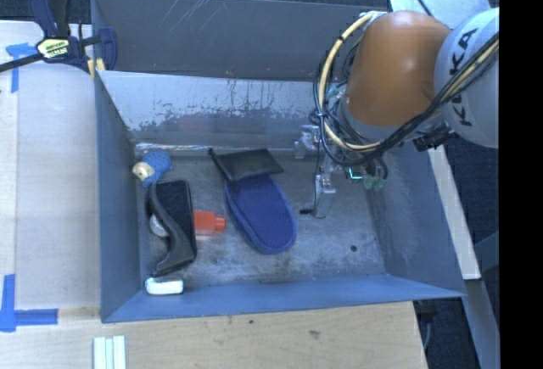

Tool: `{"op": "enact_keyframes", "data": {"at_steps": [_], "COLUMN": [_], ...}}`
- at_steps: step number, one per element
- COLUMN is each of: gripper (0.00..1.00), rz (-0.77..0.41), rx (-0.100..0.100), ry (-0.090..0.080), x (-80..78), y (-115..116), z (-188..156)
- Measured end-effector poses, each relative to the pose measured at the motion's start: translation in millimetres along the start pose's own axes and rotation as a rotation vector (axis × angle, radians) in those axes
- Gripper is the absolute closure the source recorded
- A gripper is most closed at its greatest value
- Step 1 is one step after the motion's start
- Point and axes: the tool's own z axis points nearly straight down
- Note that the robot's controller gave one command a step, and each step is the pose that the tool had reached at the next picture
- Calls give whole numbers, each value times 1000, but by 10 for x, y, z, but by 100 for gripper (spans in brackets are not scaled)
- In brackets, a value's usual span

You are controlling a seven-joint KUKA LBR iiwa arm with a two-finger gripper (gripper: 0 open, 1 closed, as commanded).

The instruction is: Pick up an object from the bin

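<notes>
The gripper (321,204) is hanging low over bare floor right of centre in the bin (254,36) — spread or closed, I can't tell. The blue slipper-shaped pad (265,219) is lying just beside it, mid-floor — probably the easiest pick, being nearest.

Loose items, bin (339,250) floor:
- Blue mitt (261,216), oval, centre.
- Black flap (246,164), flat, touching the mitt's far end.
- Orange block (209,222), small, just left of the mitt.
- Black bent piece (174,227), long, left side.
- White tube (164,285), near-left corner.
- Blue-and-yellow toy (149,167), far left.
</notes>
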Motion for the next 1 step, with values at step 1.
{"op": "enact_keyframes", "data": {"at_steps": [1], "gripper": [0], "rz": [-71], "rx": [1], "ry": [-2], "x": [-409], "y": [284], "z": [1164]}}
